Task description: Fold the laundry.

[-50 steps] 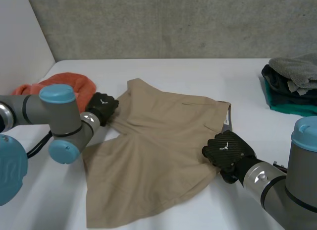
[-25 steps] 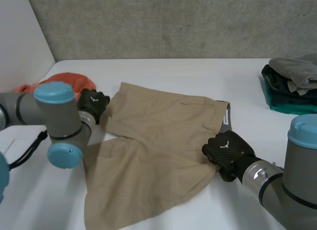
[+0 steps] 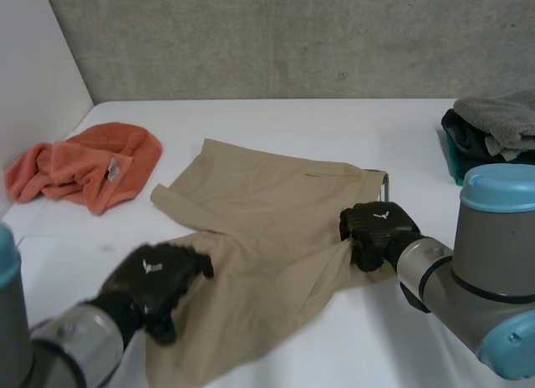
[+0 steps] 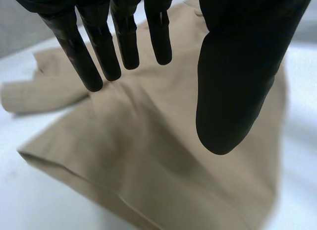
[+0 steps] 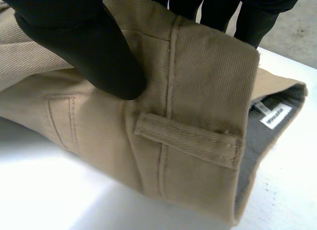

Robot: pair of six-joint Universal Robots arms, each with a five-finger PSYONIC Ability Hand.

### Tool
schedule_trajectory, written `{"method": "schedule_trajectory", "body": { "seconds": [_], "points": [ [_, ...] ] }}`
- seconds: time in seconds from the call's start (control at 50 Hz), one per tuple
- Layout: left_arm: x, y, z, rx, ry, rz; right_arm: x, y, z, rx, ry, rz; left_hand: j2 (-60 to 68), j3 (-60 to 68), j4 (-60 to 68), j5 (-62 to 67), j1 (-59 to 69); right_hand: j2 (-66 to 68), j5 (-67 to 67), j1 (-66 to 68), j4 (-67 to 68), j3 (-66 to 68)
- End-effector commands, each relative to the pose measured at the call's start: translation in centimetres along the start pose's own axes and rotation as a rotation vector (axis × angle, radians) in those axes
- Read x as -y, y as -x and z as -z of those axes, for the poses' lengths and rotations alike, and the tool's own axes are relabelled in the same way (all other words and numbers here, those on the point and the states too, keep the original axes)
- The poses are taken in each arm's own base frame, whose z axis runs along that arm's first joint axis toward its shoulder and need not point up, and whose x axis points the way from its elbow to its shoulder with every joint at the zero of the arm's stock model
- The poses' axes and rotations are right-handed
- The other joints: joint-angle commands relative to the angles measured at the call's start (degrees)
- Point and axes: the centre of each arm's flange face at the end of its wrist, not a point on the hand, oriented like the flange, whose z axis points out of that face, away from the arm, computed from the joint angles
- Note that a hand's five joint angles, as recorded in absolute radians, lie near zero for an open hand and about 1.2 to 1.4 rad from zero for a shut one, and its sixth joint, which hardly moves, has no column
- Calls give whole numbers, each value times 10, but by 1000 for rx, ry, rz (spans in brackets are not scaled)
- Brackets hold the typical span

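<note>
**Tan shorts flat on table; right hand holds the waistband**

Nearest, at the left, the left hand (image 3: 155, 275) hangs over the near left leg of the shorts (image 3: 267, 229). Its fingers (image 4: 89, 56) are straight and spread apart, with the thumb held away. Whether they touch the cloth cannot be told.

At the near right, the right hand (image 3: 376, 233) pinches the waistband (image 5: 213, 66). The thumb presses on the outer face and the fingers are curled behind the fold.

A belt loop (image 5: 185, 138) lies just beside the thumb. A small white label (image 5: 276, 116) sits on the grey inside face of the waistband. Its print is too small to read.

The shorts are plain tan twill, spread across the middle of the white table (image 3: 334, 120). The waistband is to the right and the leg hems to the left, with soft creases between.

Farther off at the left lies a crumpled orange cloth (image 3: 84, 162) bearing a pale tag (image 3: 113, 169), which is unreadable. At the far right stands a pile of clothes (image 3: 493, 141), grey on top with dark and teal beneath.
</note>
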Motion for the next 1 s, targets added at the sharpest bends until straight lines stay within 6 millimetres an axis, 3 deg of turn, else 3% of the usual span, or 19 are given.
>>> {"method": "schedule_trajectory", "body": {
  "seconds": [0.02,0.32,0.44,0.52,0.62,0.74,0.84,0.88,1.0],
  "points": [
    [-25,-5,8,-12,72,35,0,-6,-4,-54,-27,4,49,49,46,44,51,128,115,165,114,118],
    [-41,-8,-14,-19,56,13,1,-7,-5,-59,-36,2,66,66,63,61,68,128,115,165,114,118],
    [-47,-10,-21,-27,58,-55,3,-16,-7,-84,-40,-9,104,104,102,99,107,128,115,165,114,118],
    [-51,-12,-24,-35,57,-113,3,-17,-7,-85,-38,-9,192,192,189,187,194,128,115,165,114,118],
    [-47,-14,-26,-31,16,-144,1,-18,-7,-87,-35,-11,534,534,531,529,536,128,115,165,114,118],
    [-31,-12,-19,6,-58,-156,4,-16,-1,-84,-29,15,535,535,532,530,537,128,115,165,114,118],
    [-21,-12,1,11,-79,-222,11,-10,32,-62,18,161,535,535,532,530,537,128,115,165,114,118],
    [-22,-14,17,-10,-31,-271,9,-5,53,-42,68,322,535,535,532,530,537,128,115,165,114,118],
    [-34,-25,55,-112,163,-344,-20,3,99,78,331,633,535,535,532,530,537,128,115,165,114,118]
  ]
}}
